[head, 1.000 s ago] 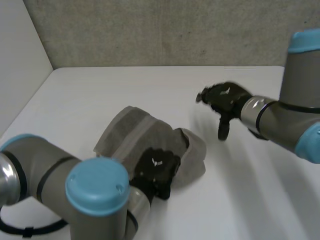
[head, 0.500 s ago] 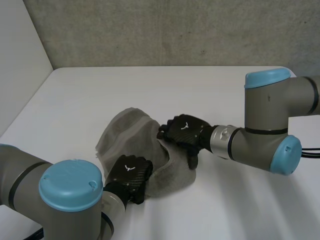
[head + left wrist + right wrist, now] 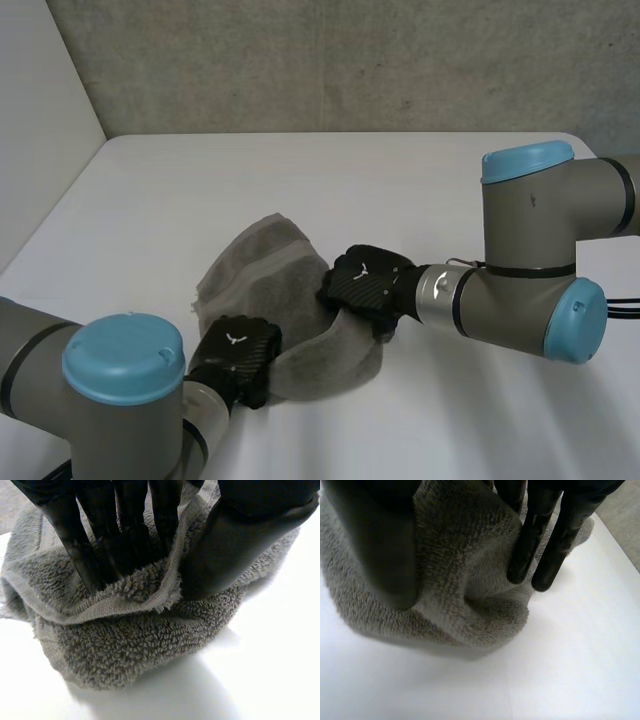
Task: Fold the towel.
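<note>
The white surface runs back to a rough grey wall at 12 o'clock. The right arm reaches in from 3 o'clock, and the left arm comes up from 7 o'clock. Between them lies the grey terry towel, bunched in a rumpled heap a little toward 7 o'clock from the middle of the surface, with one thick roll along its 5 o'clock side. The left hand is at the heap's 7 o'clock edge. Its wrist view shows its fingers dug into the pile on one side of a raised hem and its thumb pressed on the other, so it is grasping that fold of towel. The right hand sits on the heap's 3 o'clock side. In its wrist view, a ridge of towel stands between its thumb and its fingers, squeezed from both sides, so it too is grasping the towel.
</note>
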